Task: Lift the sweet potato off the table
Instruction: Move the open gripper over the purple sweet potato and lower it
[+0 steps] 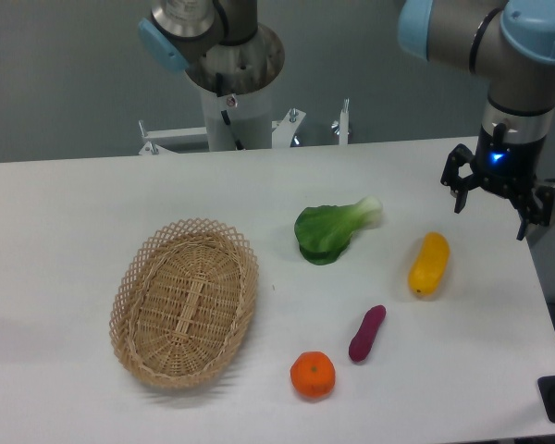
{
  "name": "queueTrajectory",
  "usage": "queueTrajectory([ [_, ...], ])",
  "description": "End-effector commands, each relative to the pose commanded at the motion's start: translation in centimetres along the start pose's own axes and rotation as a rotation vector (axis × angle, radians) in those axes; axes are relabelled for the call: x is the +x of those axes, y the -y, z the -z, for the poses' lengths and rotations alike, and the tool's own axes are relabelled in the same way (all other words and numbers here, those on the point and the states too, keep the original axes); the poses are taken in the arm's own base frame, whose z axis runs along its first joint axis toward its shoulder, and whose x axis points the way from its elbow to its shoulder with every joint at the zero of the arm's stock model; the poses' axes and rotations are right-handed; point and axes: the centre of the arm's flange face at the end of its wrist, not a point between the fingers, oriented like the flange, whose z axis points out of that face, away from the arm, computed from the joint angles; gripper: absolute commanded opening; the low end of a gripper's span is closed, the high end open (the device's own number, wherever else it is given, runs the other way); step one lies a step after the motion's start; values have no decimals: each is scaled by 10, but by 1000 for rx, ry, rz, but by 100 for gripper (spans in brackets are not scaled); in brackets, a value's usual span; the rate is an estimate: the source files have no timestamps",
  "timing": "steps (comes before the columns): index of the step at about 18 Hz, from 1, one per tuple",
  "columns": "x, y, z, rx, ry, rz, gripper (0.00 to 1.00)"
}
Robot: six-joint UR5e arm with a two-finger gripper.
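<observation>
A slim purple sweet potato (366,333) lies on the white table (65,222), toward the front right, tilted slightly from upright in the picture. Just to its front left sits a round orange fruit (313,375), near but not touching. Behind it and to the right lies a fatter yellow vegetable (429,265). Farther back, a green leafy vegetable (331,230) rests near the middle of the table. An oval wicker basket (185,302) sits well apart on the left. The gripper (490,215) hangs above the table's back right edge, fingers spread apart and holding nothing, well away from the sweet potato.
</observation>
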Motion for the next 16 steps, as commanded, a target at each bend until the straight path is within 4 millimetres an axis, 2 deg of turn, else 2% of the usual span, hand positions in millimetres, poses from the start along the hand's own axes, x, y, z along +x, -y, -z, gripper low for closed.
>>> queueTrajectory([
  [5,7,0,-9,-2,-20,15,100],
  [9,15,9,-23,2,-47,79,100],
  [13,23,35,-46,6,-73,156,100],
  [16,30,53,-71,1,-110,198,100],
])
